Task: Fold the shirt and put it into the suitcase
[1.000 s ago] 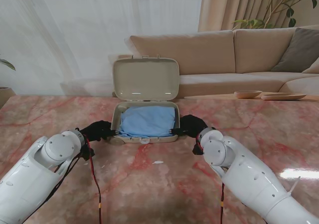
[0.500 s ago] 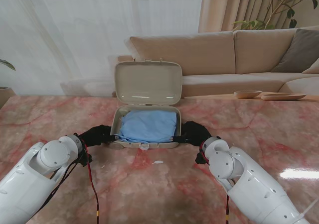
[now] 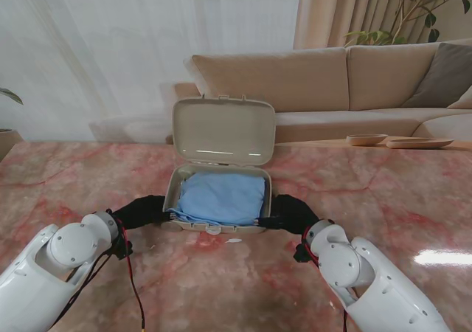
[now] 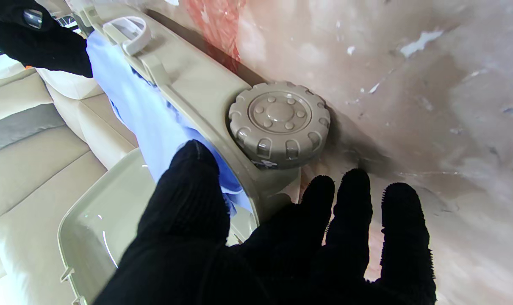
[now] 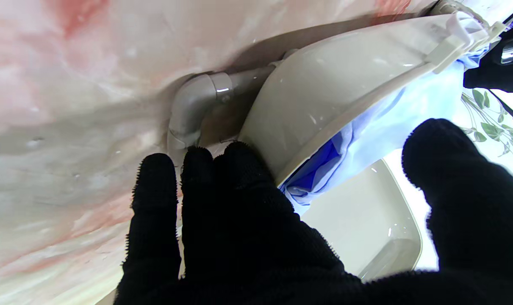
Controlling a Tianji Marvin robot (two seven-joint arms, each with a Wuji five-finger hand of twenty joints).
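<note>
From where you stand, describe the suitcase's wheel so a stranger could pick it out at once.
Start at the pink marble table, then find the small beige plastic suitcase with its lid open and the folded light blue shirt inside. On the case's outer wall beside the black-gloved left hand sits a round beige wheel. Its knobbly tyre tread and ring of raised studs set it apart from the smooth shell.

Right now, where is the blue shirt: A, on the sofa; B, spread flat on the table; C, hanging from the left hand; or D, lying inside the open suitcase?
D: the blue shirt lies inside the suitcase, whose lid stands open, a hand at each end.
</note>
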